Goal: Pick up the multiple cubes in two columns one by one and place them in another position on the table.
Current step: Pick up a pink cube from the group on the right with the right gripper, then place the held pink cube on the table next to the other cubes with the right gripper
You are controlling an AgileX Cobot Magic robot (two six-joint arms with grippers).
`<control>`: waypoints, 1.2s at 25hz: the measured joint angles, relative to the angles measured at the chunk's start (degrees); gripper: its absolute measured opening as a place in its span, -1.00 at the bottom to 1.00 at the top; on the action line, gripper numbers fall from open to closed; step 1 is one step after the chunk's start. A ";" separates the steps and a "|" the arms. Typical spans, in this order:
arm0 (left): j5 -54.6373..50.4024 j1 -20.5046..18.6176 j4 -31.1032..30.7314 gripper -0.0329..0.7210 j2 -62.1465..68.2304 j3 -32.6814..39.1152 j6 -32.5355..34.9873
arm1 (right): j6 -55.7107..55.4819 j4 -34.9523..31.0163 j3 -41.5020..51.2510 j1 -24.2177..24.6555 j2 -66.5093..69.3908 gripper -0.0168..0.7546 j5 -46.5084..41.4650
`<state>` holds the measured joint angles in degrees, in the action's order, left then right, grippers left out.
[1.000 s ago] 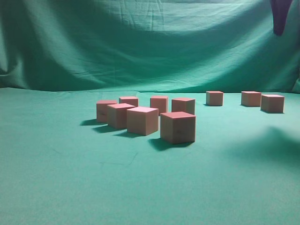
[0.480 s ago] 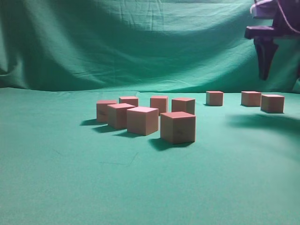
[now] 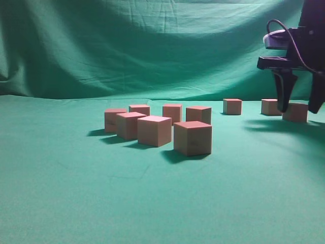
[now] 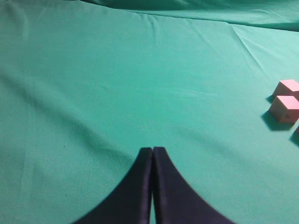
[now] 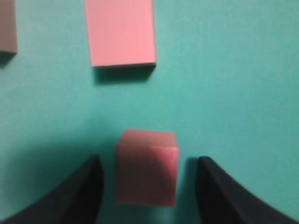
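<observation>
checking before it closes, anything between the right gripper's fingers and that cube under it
Nothing visible. In the right wrist view the cube sits between the open right gripper's fingers, with only bare green table in the gaps on either side.

Dim, green-tinted light; soft shadows fall left of the cubes (image 3: pixel 192 138); right wrist view blurred.

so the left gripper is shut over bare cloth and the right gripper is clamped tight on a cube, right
Not quite. The right gripper is not clamped: the right wrist view shows its fingers standing apart on either side of the cube, with gaps. The left gripper is indeed shut over bare table cloth.
</observation>
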<state>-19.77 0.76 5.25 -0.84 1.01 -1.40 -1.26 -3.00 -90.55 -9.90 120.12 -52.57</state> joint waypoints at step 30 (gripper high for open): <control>0.00 0.00 0.00 -0.91 0.00 0.00 0.00 | -0.51 -4.09 20.28 -18.03 -34.96 -0.29 -9.51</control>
<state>-19.77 0.76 5.25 -0.84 1.01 -1.40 -1.77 -7.09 -70.27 -27.93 85.16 -62.08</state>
